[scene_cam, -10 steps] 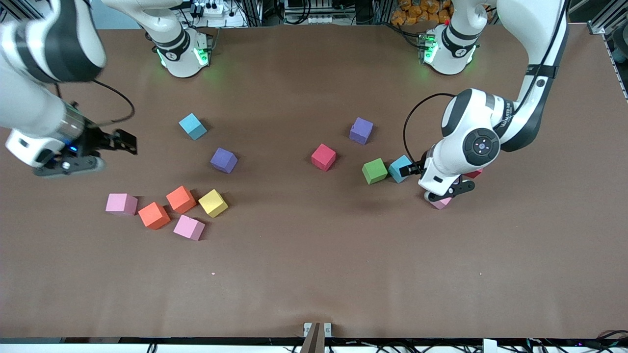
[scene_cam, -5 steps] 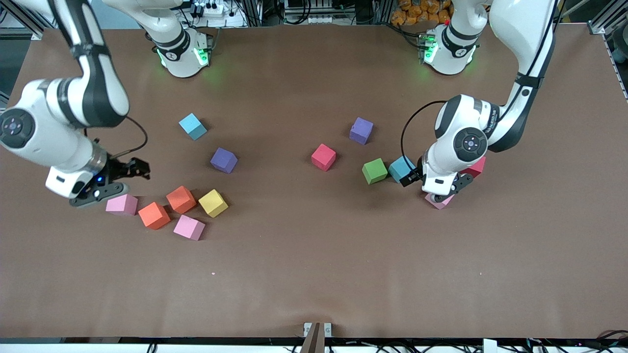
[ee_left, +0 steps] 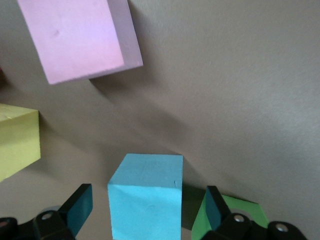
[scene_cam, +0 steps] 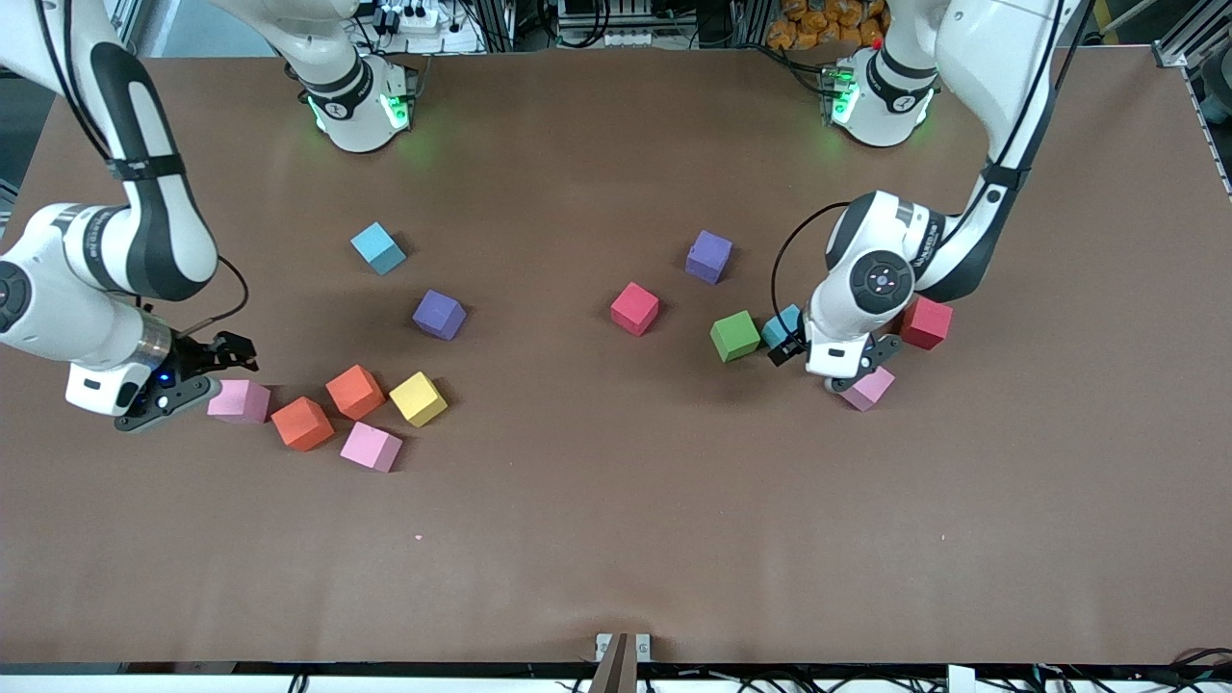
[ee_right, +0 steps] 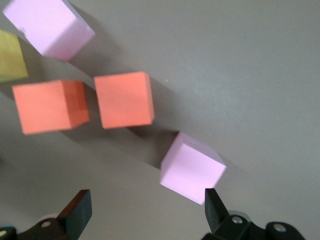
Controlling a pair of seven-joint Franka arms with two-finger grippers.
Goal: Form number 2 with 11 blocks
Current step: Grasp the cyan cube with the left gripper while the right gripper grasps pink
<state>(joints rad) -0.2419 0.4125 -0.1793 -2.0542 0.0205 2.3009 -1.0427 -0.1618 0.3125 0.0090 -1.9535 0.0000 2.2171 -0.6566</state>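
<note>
No readable writing on any block. Eleven-plus small matte foam cubes lie scattered on the brown surface (scene_cam: 616, 539), no digit formed. Left gripper (ee_left: 147, 212) low, fingers apart, light blue cube (ee_left: 145, 195) between them, green cube (scene_cam: 734, 336) beside. Right gripper (ee_right: 145, 215) fingers apart, pink cube (ee_right: 192, 167) just ahead at 12 o'clock, two orange cubes (ee_right: 124, 99) near.
</note>
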